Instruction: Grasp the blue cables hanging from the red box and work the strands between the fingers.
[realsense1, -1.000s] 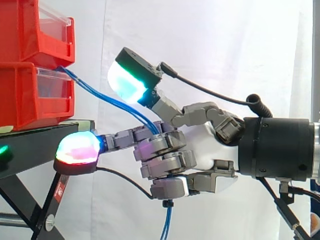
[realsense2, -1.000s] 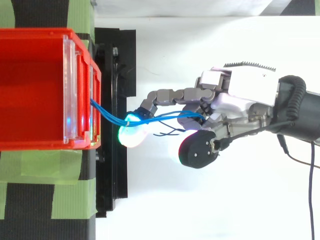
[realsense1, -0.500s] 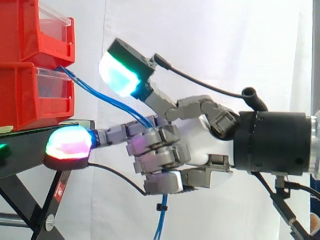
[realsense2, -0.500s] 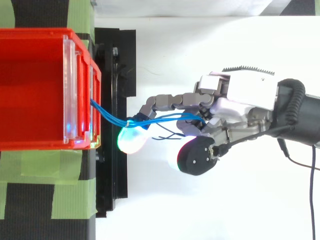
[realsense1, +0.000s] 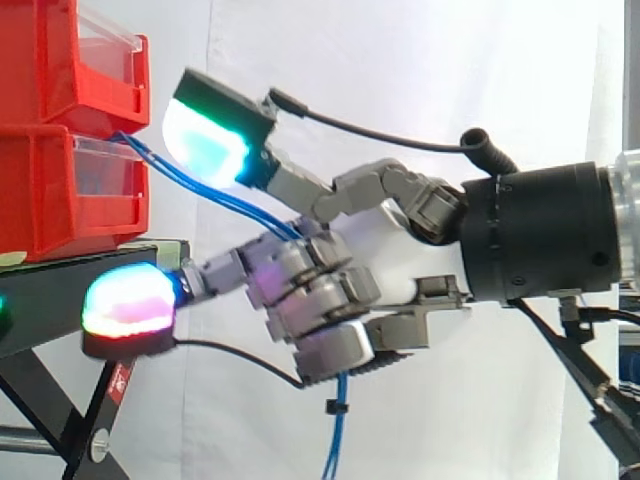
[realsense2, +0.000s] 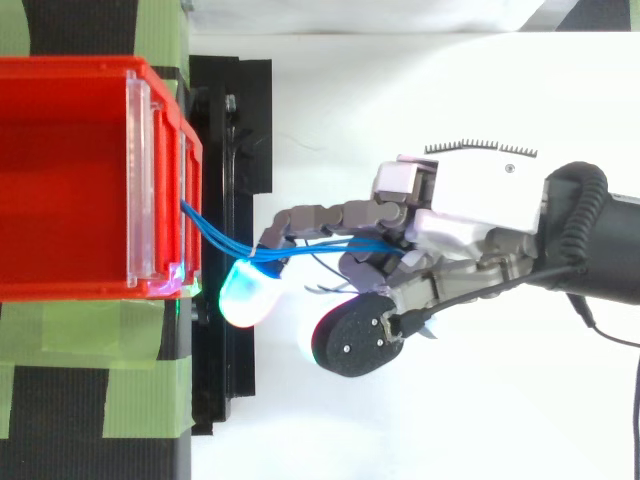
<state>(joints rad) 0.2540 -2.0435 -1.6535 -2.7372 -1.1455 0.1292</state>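
1. The robot hand (realsense1: 392, 268) comes in from the right of the side view and is closed around the blue cables (realsense2: 212, 233). Most of its fingers curl tight over the strands at mid-frame.
2. One finger stays stretched out to the left. Its pad (realsense1: 125, 305) glows magenta and red at the edge of the black stand (realsense1: 60, 290); whether it touches the stand cannot be told.
3. The thumb is raised above the strands, its cyan-green pad (realsense1: 205, 142) in the upper left, just beside the red bins.
4. The cables are one bundle of thin blue strands that lie too close together to count. They leave the front of the lower red bin (realsense1: 60, 190), sag to the right, and pass between thumb and fingers into the curled grip.
5. Below the robot hand the bundle hangs straight down toward the bottom edge of the side view.
6. There are two red bins, the upper red bin (realsense1: 65, 55) stacked on the lower, at the left edge on the stand.
7. In the top view, green tape (realsense2: 90, 370) lies in strips at the left edge.
8. One white curtain (realsense1: 450, 80) hangs behind.
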